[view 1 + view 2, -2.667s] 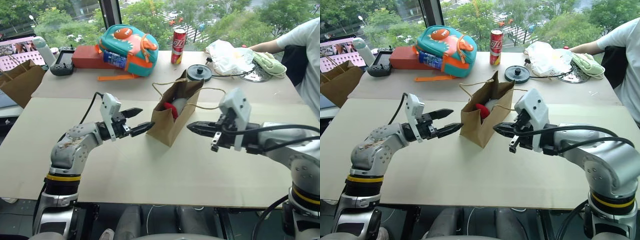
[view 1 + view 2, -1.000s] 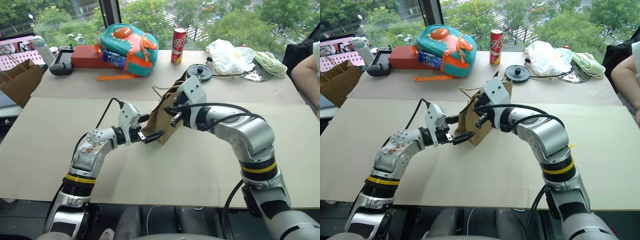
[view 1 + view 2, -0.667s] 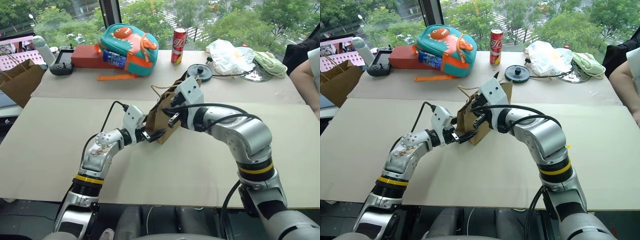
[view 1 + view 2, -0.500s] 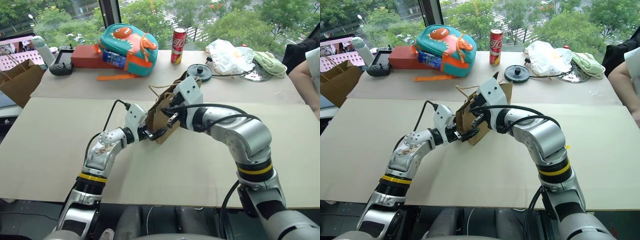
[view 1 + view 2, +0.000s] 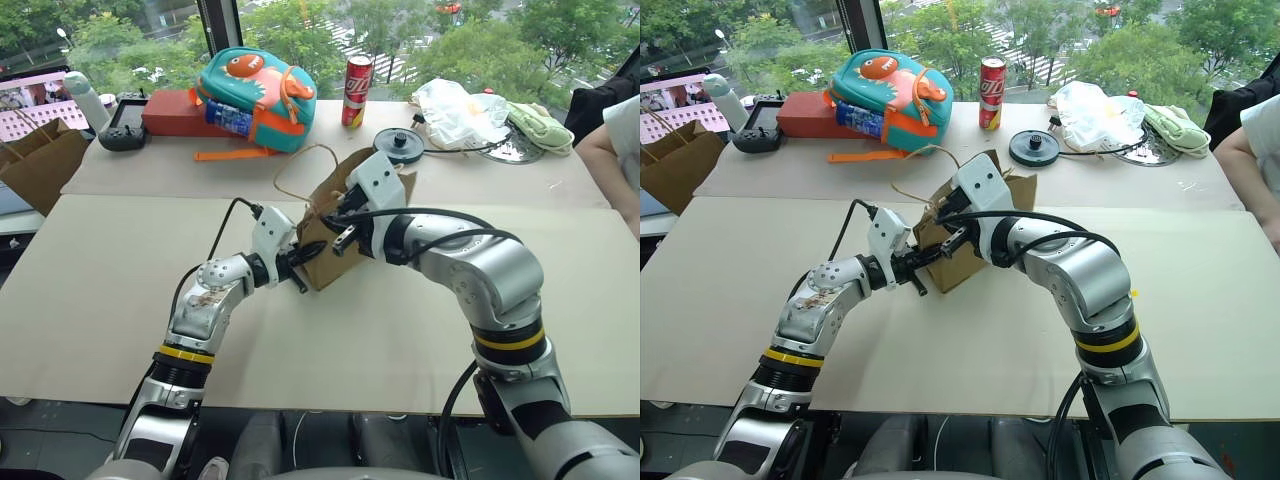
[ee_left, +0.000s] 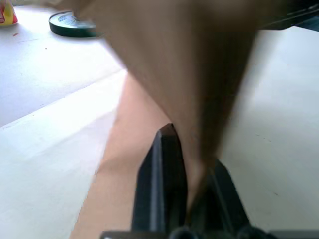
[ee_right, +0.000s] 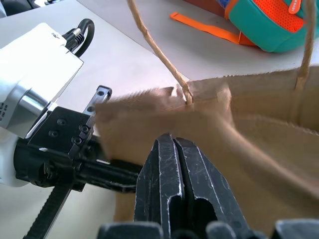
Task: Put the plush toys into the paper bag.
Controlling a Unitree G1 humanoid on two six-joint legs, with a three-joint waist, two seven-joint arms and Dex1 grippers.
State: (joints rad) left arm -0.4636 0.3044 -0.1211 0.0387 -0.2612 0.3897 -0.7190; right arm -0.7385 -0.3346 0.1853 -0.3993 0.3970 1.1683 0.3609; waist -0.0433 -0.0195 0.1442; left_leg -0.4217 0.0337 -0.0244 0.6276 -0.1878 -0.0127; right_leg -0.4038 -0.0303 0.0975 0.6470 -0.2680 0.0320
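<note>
I have the paper bag [image 5: 335, 235] between both grippers: left gripper [image 5: 298, 262] pinching its lower corner, right gripper [image 5: 337, 222] fingers pressed together against its upper side, mouth tilted backward.

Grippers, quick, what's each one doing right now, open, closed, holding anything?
Left gripper: closed, pinching the lower side of the paper bag.
Right gripper: closed on the paper bag's wall near its rim.

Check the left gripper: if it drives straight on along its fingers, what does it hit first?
The paper bag. The left gripper is already shut on the bag's near lower edge, pointing into its side wall, so it would just push the bag. The right gripper sits just beyond, shut; depth between them is unclear.
</note>
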